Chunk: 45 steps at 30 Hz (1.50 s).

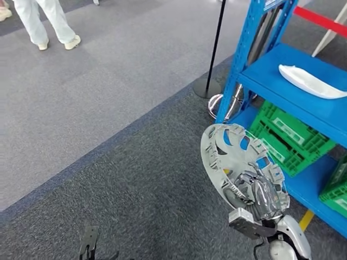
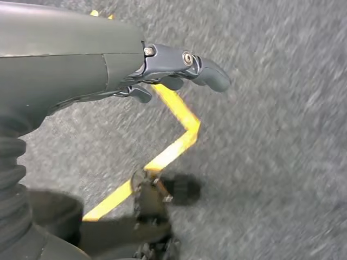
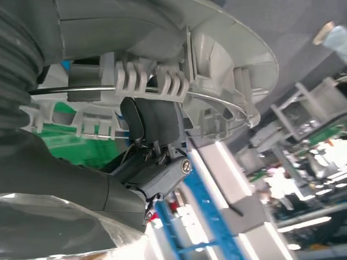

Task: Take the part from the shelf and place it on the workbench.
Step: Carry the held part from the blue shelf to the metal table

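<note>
A: Where are your fingers?

B: Your right hand [image 1: 262,197] is clamped on the rim of the part [image 1: 241,162], dark fingers [image 3: 133,116] hooked behind its ribbed plastic edge. The part is off the blue shelf [image 1: 294,70], carried low in front of it, above grey carpet [image 1: 135,184].

A: And the other hand?

B: Your left hand [image 2: 172,67] hangs empty, fingers straight and loosely apart.

A: What does the part feel like?

B: A round silver-grey disc, thin, with cut-out slots and moulded clips.

A: Advice?

B: I'd judge the pinch narrow; turn slowly and keep the disc level while walking to the workbench.
</note>
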Available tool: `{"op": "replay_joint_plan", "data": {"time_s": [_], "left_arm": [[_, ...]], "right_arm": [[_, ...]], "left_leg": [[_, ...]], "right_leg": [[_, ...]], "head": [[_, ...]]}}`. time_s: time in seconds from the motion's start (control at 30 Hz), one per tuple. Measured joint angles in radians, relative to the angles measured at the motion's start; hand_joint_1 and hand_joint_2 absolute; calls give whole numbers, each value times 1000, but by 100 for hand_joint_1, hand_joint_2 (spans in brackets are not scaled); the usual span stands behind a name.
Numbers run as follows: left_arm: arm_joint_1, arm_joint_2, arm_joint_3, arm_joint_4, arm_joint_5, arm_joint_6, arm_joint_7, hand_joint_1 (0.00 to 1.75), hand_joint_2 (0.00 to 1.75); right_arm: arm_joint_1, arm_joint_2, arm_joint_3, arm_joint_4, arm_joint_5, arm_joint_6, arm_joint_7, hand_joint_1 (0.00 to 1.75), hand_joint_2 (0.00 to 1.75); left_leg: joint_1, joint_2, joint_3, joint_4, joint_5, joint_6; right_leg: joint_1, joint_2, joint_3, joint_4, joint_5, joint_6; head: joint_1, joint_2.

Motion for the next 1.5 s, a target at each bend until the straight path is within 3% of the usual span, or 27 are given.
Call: {"op": "replay_joint_plan", "data": {"time_s": [0.07,0.1,0.13,0.17,0.23,0.3,0.37,0.4,0.43,0.5,0.57,0.63,0.67,0.73,0.8,0.87,0.93,1.0,1.07,1.13,1.17,1.2,1.23,1.3,1.37,1.43,1.5], "left_arm": [[-4,1,1,0,0,0,-4,0,175],[-4,2,1,0,0,0,-4,0,175],[-3,2,1,0,-1,0,-4,0,175],[-2,3,1,0,-1,1,-4,0,175],[-1,6,1,0,-2,1,-4,0,175],[-3,8,1,0,-2,1,-4,0,175],[-3,9,1,0,-3,0,-4,0,175],[-2,10,1,0,-4,0,-4,0,175],[0,12,1,0,-5,0,-3,0,175],[0,15,1,0,-6,0,-2,0,175],[-4,15,1,0,-6,0,-2,0,175],[-5,15,1,0,-6,0,-2,0,175],[-4,16,1,1,-6,0,-2,0,175],[-3,17,1,1,-6,0,-2,0,175],[-6,18,1,1,-6,0,-2,0,175],[-11,18,0,1,-7,0,-1,0,175],[-11,20,0,2,-8,0,1,0,175],[-10,23,1,2,-8,1,2,0,175],[-13,23,0,2,-9,0,2,0,175],[-14,22,0,2,-9,0,3,0,175],[-14,22,0,2,-10,-1,3,0,175],[-13,22,0,2,-10,-1,4,0,175],[-13,22,0,2,-10,-1,5,0,175],[-15,22,0,2,-11,-2,5,0,175],[-15,21,0,2,-12,-3,6,0,175],[-10,22,0,3,-12,-4,7,0,175],[-6,22,0,4,-13,-5,7,0,175]], "right_arm": [[-6,-2,4,3,-1,0,-2,175,175],[-7,-3,5,5,-2,0,-2,175,175],[-9,-3,7,7,-2,-1,-3,175,175],[-11,-3,8,9,-3,-1,-4,175,175],[-15,-4,10,10,-5,-3,-6,175,175],[-19,-4,12,10,-7,-5,-7,175,175],[-21,-4,15,10,-8,-8,-7,175,175],[-22,-4,17,10,-9,-9,-8,175,175],[-23,-4,18,10,-9,-10,-8,175,175],[-24,-4,19,8,-10,-13,-8,175,175],[-19,-4,19,6,-11,-18,-8,175,175],[-15,-5,19,6,-11,-22,-6,175,175],[-13,-5,19,6,-12,-23,-5,175,175],[-11,-5,19,4,-12,-25,-4,175,175],[-11,-5,19,1,-12,-26,-5,175,175],[-9,-5,19,-2,-13,-26,-5,175,175],[-8,-4,21,-5,-13,-27,-5,175,175],[-8,-4,23,-9,-13,-27,-5,175,175],[-6,-5,23,-12,-13,-28,-6,175,175],[-4,-5,23,-12,-13,-29,-6,175,175],[-4,-5,23,-12,-13,-29,-6,175,175],[-4,-5,23,-12,-13,-29,-6,175,175],[-4,-5,23,-12,-13,-29,-6,175,175],[-5,-5,23,-12,-13,-29,-6,175,175],[-4,-5,23,-12,-13,-29,-5,175,175],[-4,-5,23,-13,-11,-31,-4,175,175],[-3,-5,24,-15,-9,-33,-3,175,175]], "left_leg": [[0,-25,1,-2,0,10],[-2,-39,1,-2,0,13],[-4,-54,2,-1,-1,14],[-5,-68,3,-1,-1,14],[-6,-98,5,2,-2,13],[-7,-126,1,10,-4,8],[-3,-149,-9,13,-1,-3],[-1,-161,-12,12,3,-9],[0,-164,-14,11,3,-14],[-4,-122,-27,43,-17,-25],[-2,-59,-71,142,-66,-37],[7,-36,-120,242,-100,-45],[10,-31,-127,255,-95,-46],[12,-17,-92,183,-42,-44],[4,19,-35,69,1,-37],[-7,40,-14,19,2,-24],[-9,21,-13,11,0,-9],[-6,-2,-7,2,3,3],[-3,-25,-3,-1,4,13],[-4,-51,-2,-1,2,18],[-5,-65,-1,0,2,19],[-5,-80,0,0,2,19],[-5,-95,2,1,1,18],[-5,-124,4,5,-2,14],[-2,-147,-2,8,-2,5],[2,-168,-8,7,2,-8],[-1,-135,-17,25,-13,-20]], "right_leg": [[0,59,-64,121,-55,-2],[2,72,-102,185,-75,-3],[4,77,-129,225,-79,-5],[6,80,-140,230,-64,-7],[7,95,-106,133,10,-13],[2,136,-53,18,58,-17],[2,156,-32,-20,59,-21],[3,147,-28,-26,59,-25],[3,135,-25,-29,61,-29],[1,108,-14,-38,63,-38],[4,78,-3,-42,59,-45],[6,49,3,-42,53,-48],[7,37,5,-42,51,-48],[7,14,11,-42,46,-45],[9,-6,17,-41,39,-38],[14,-27,20,-42,32,-26],[13,-45,24,-45,27,-14],[9,-13,15,-20,5,-6],[7,49,-38,85,-46,-5],[8,75,-115,213,-87,-5],[9,79,-139,241,-83,-5],[9,81,-144,229,-58,-7],[9,88,-128,178,-16,-10],[5,130,-73,42,55,-16],[3,160,-38,-26,72,-20],[5,146,-30,-34,71,-26],[4,121,-21,-43,74,-36]], "head": [[6,0],[8,0],[9,0],[9,0],[9,0],[8,0],[7,0],[7,0],[7,0],[1,0],[-5,0],[-5,0],[-6,0],[-6,0],[-6,0],[-6,0],[-5,0],[-2,0],[5,0],[8,0],[8,0],[8,0],[8,0],[8,0],[8,0],[7,0],[4,0]]}}
